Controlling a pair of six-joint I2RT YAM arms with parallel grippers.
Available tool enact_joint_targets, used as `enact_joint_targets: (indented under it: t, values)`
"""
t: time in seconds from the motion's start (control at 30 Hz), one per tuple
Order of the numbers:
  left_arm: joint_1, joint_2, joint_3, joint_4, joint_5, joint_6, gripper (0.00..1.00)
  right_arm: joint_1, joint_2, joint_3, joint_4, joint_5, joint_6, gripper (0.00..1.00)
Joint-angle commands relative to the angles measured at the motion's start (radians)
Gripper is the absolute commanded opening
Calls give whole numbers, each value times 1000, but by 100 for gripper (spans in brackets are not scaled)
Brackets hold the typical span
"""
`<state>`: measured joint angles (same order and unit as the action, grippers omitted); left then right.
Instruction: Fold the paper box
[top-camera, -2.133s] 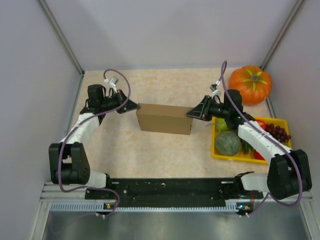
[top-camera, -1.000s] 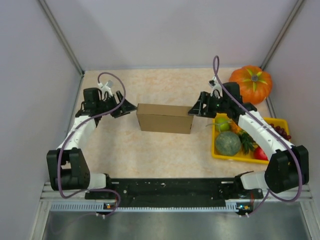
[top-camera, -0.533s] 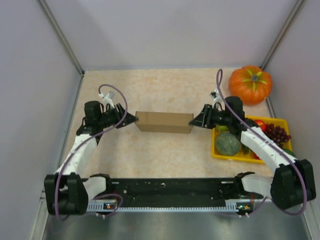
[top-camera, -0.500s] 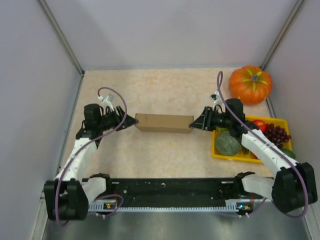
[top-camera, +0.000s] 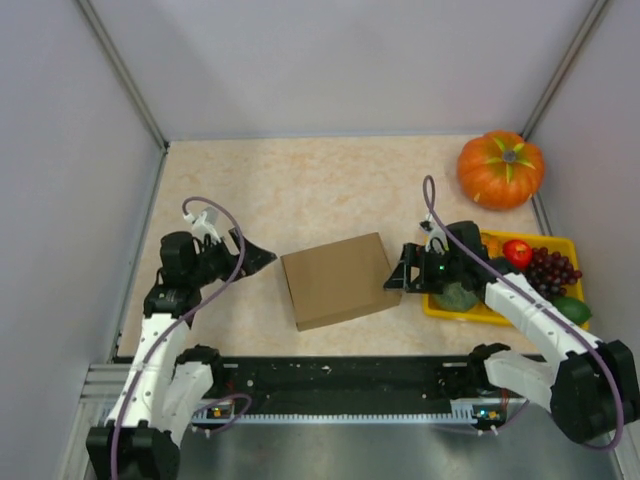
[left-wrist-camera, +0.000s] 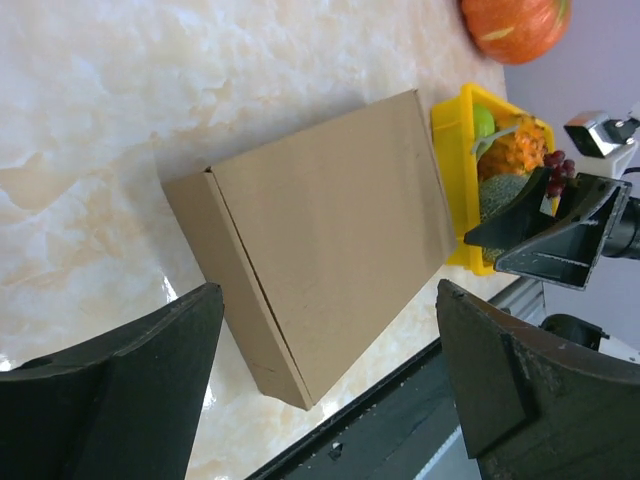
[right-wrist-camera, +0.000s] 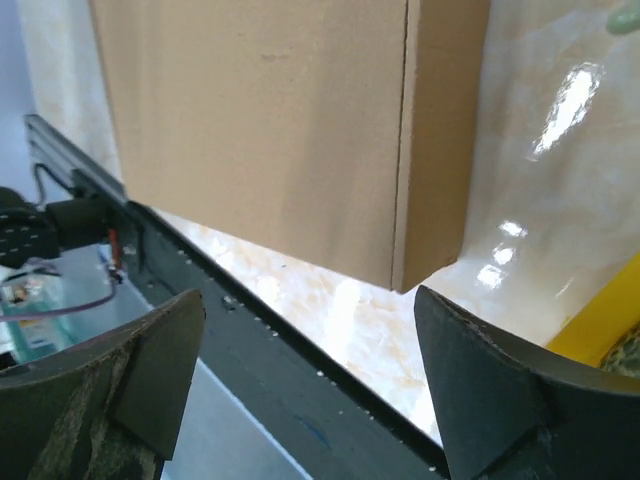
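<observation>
The paper box (top-camera: 338, 280) is a closed, flat brown carton lying on its broad face on the table, turned slightly askew. My left gripper (top-camera: 258, 257) hovers just off its left end, open, with nothing between the fingers. In the left wrist view the box (left-wrist-camera: 320, 250) lies ahead of the gripper (left-wrist-camera: 328, 290), apart from both dark fingers (left-wrist-camera: 120, 390). My right gripper (top-camera: 400, 277) stands open beside the box's right end. The right wrist view has the box's corner (right-wrist-camera: 270, 130) ahead of the empty gripper (right-wrist-camera: 308, 300).
A yellow tray (top-camera: 465, 314) of toy fruit and vegetables sits right behind the right gripper. An orange pumpkin (top-camera: 502, 168) stands at the back right. The black base rail (top-camera: 330, 375) runs along the table's near edge, close to the box.
The box was held on edge between both grippers; now it lies flat and nearer the front. Both grippers have opened and drawn back from its ends.
</observation>
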<state>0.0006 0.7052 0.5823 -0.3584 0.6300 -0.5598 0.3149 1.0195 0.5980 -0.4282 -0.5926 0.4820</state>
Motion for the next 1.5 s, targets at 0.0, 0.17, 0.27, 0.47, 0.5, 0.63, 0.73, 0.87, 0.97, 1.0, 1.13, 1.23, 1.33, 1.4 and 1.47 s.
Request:
enact_joint_targets:
  t: [0.0, 0.17, 0.27, 0.47, 0.5, 0.63, 0.73, 0.87, 0.97, 1.0, 1.13, 1.23, 1.33, 1.4, 1.47]
  values:
    - [-66, 178, -62, 153, 68, -86, 90, 67, 82, 110, -1, 150, -94, 85]
    - [-276, 327, -96, 283, -176, -193, 87, 79, 265, 177, 83, 232, -102, 77]
    - [-315, 431, -104, 390, -190, -250, 71, 96, 373, 213, 149, 235, -91, 73]
    - [-361, 617, -130, 589, -182, -339, 61, 119, 543, 344, 242, 186, -62, 61]
    - [-361, 637, -127, 610, -182, -351, 58, 122, 583, 362, 247, 195, -62, 60]
    - [-361, 700, -111, 707, -196, -394, 43, 124, 698, 482, 266, 197, -77, 58]
    - [-340, 671, -59, 615, -269, -379, 42, 131, 818, 591, 311, 119, -75, 57]
    - [-275, 625, 25, 486, -403, -306, 63, 167, 995, 867, 307, 106, -83, 71]
    - [-272, 503, 92, 267, -534, -174, 73, 161, 1103, 1137, 84, 195, -82, 85]
    - [-280, 452, 93, 241, -606, -132, 76, 153, 1099, 1178, 27, 308, -98, 88]
    - [-377, 300, 120, 182, -589, 135, 82, 70, 921, 1152, -105, 421, -149, 99]
    - [-544, 449, 275, 67, -581, 324, 84, -54, 690, 996, -152, 432, -129, 99]
    - [-693, 676, 456, -45, -665, 510, 85, -152, 411, 780, -147, 390, -111, 99]
    - [-737, 779, 571, -85, -719, 590, 87, -152, 265, 654, -153, 428, -120, 99]
    - [-781, 902, 670, -105, -749, 676, 87, -158, 84, 571, -162, 427, -88, 99]
